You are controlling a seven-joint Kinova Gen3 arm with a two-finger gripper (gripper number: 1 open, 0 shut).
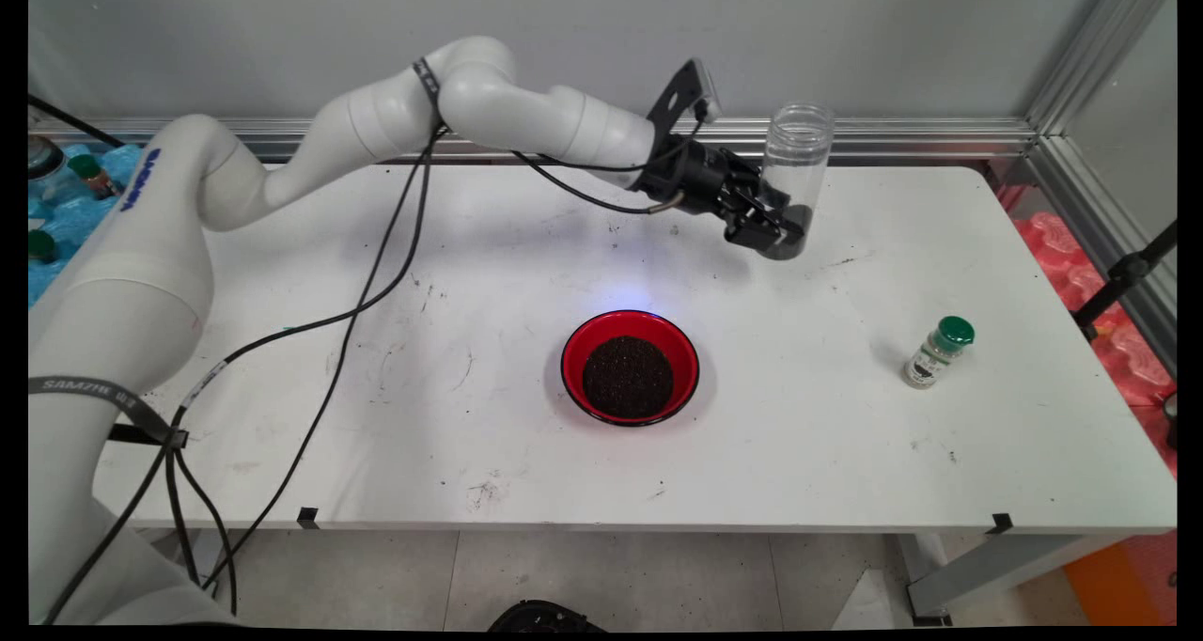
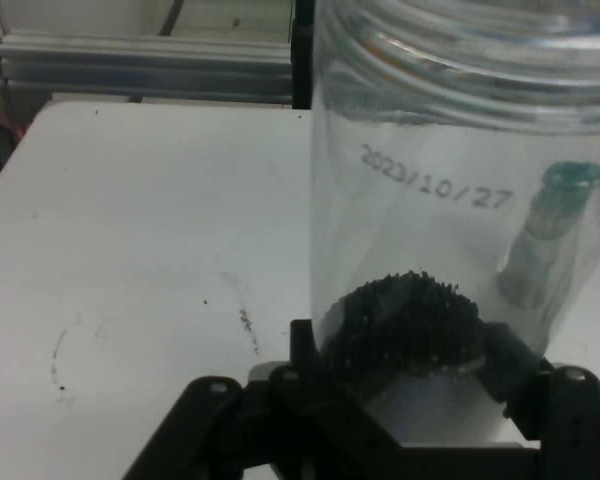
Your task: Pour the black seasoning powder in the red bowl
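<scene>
My gripper [image 1: 782, 232] is shut on a clear plastic jar [image 1: 795, 171], held upright and lidless near the table's far side, right of centre. A little dark grain lies at the jar's bottom [image 2: 410, 325], and a printed date shows on its wall. In the hand view my gripper [image 2: 405, 375] clasps the jar's base from both sides. A red bowl [image 1: 580, 345] filled with dark grains [image 1: 628, 376] stands on the table, nearer the front and left of the jar. A small spice bottle with a green cap [image 1: 936, 351] stands at the right.
The white table [image 1: 846, 453] carries scattered dark specks and scuffs. Black cables [image 1: 376, 274] hang from the arm over the table's left half. An aluminium rail [image 1: 902, 135] runs along the far edge, with a frame post at the right.
</scene>
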